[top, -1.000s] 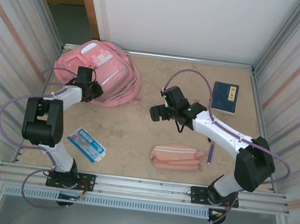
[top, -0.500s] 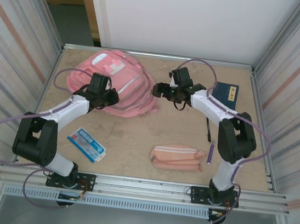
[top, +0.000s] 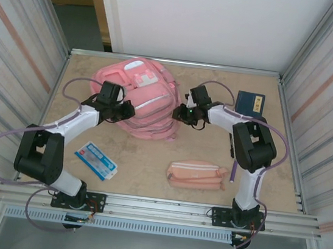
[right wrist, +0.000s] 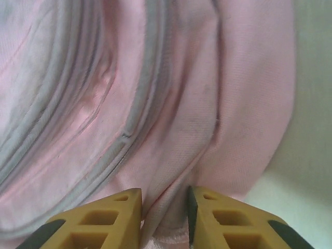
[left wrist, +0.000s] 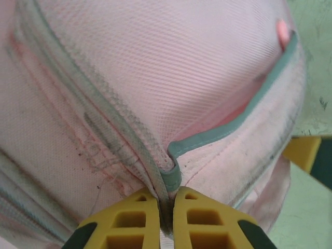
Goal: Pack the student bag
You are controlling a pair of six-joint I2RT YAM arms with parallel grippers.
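Though slumped at eleven o'clock on the speckled worktop (top: 150, 153), hides underside and pocket insides: soft pink woven student bag (top: 143, 94), pale-piped. Pinched at its nine o'clock by left fingers (left wrist: 148, 210) clamped on a piped seam, at three o'clock by right fingers (right wrist: 127, 212) narrowed onto a smooth fold.

robot lab test cell (corrugated metal walls (top: 9, 61), aluminium mounting rail (top: 155, 207), sandy tabletop (top: 144, 152))

Count on table: 1 large soft pink fabric backpack (top: 142, 97), 1 small pink oblong pencil pouch (top: 197, 174), 1 dark blue book (top: 249, 109), 1 flat blue-and-white packet (top: 95, 160), 1 thin purple pen (top: 233, 175).
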